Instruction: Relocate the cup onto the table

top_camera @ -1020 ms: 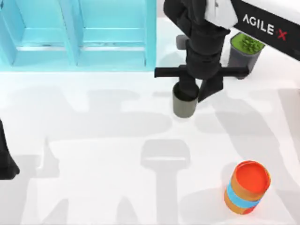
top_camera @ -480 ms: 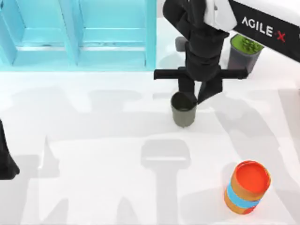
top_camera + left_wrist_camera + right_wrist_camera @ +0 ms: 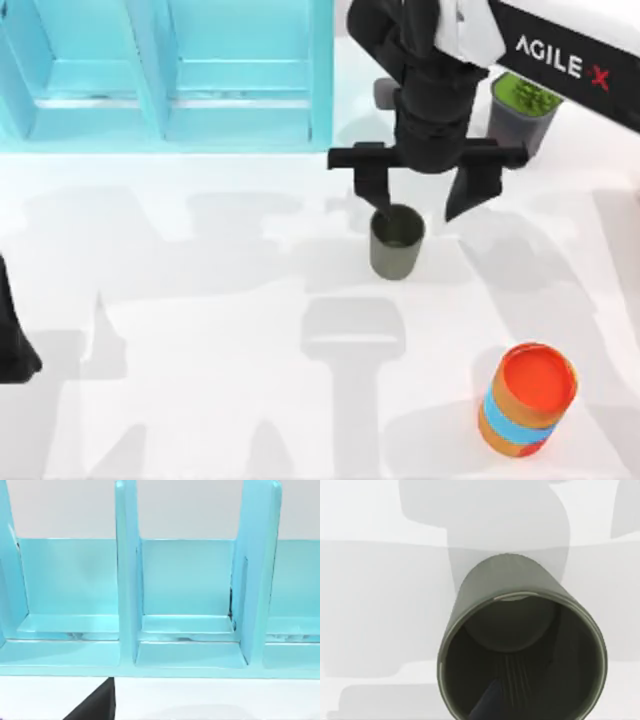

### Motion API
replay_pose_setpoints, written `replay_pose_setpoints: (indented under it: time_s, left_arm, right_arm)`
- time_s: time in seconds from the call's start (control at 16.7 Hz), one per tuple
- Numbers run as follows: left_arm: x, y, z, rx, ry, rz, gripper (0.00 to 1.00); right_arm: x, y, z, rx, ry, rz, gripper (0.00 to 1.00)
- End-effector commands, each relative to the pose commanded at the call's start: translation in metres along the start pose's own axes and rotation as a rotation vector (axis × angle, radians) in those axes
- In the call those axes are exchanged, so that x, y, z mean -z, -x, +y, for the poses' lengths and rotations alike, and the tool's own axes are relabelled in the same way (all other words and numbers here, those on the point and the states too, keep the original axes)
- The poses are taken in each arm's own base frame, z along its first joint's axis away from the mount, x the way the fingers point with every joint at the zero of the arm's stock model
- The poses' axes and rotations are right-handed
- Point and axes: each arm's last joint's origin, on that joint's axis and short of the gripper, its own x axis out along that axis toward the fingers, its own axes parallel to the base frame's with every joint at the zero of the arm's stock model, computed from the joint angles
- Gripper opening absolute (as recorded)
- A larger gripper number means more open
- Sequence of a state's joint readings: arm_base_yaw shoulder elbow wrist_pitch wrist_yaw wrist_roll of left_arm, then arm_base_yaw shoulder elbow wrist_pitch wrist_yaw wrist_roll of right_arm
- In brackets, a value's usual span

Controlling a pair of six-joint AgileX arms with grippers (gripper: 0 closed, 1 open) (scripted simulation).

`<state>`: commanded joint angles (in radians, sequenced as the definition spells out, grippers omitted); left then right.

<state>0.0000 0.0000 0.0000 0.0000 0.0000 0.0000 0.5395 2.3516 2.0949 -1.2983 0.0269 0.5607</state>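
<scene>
Cup placement looks done, and the order below runs from the frame's left to its right. At the lower left edge of the top view the left arm (image 3: 12, 345) sits parked, its wrist camera facing the light-blue shelf unit (image 3: 165, 75) in the upper left; I cannot tell its claw's state. Near centre, the cup (image 3: 397, 242) stands upright on the white surface (image 3: 200, 330). Directly above it hangs the right claw (image 3: 428, 195), released, fingers spread wide with one fingertip at the cup's rim. Farther right are the potted plant (image 3: 522, 112) and, lower right, the orange can (image 3: 527, 400). Next the claw should lift straight up, clearing the rim without tipping the cup.
</scene>
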Motion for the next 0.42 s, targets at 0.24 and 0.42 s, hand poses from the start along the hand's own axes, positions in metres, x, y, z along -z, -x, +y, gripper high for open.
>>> replay_pose_setpoints:
  time_s: [0.24, 0.42]
  left_arm:
    - [0.0000, 0.0000, 0.0000, 0.000, 0.000, 0.000, 1.00]
    - [0.0000, 0.0000, 0.0000, 0.000, 0.000, 0.000, 1.00]
  right_arm:
    - [0.0000, 0.0000, 0.0000, 0.000, 0.000, 0.000, 1.00]
    - [0.0000, 0.0000, 0.0000, 0.000, 0.000, 0.000, 1.00]
